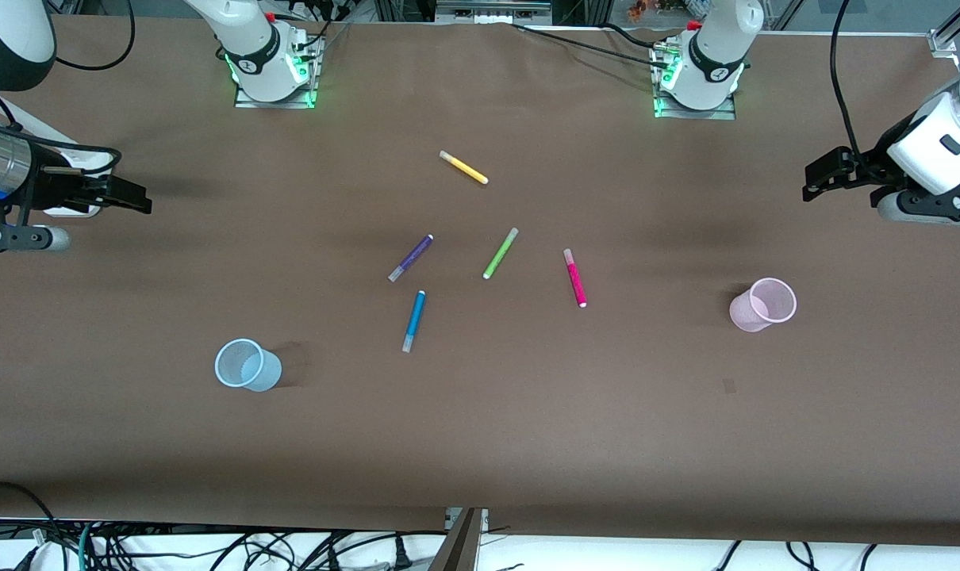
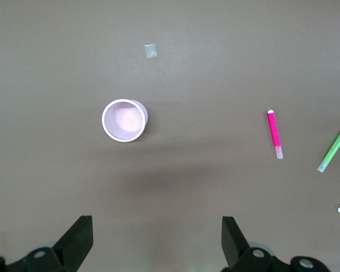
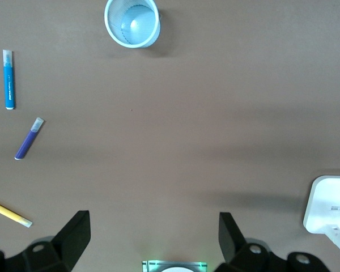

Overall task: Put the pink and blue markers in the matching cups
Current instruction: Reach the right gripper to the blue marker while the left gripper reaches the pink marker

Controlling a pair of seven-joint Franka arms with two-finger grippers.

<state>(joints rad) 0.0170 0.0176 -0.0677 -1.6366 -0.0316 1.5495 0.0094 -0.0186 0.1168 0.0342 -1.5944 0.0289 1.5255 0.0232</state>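
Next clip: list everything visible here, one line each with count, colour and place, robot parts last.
pink marker: 1, magenta, flat on table, toward the pink cup.
blue marker: 1, blue, flat, nearer the front camera than the purple pen.
purple pen: 1, purple, mid-table.
green pen: 1, green, between purple pen and pink marker.
yellow pen: 1, yellow, nearest the bases.
pink cup: 1, pale pink, upright, left arm's end.
blue cup: 1, pale blue, upright, right arm's end.
left hand: open, waiting above the table's left-arm end.
right hand: open, waiting above the table's right-arm end.
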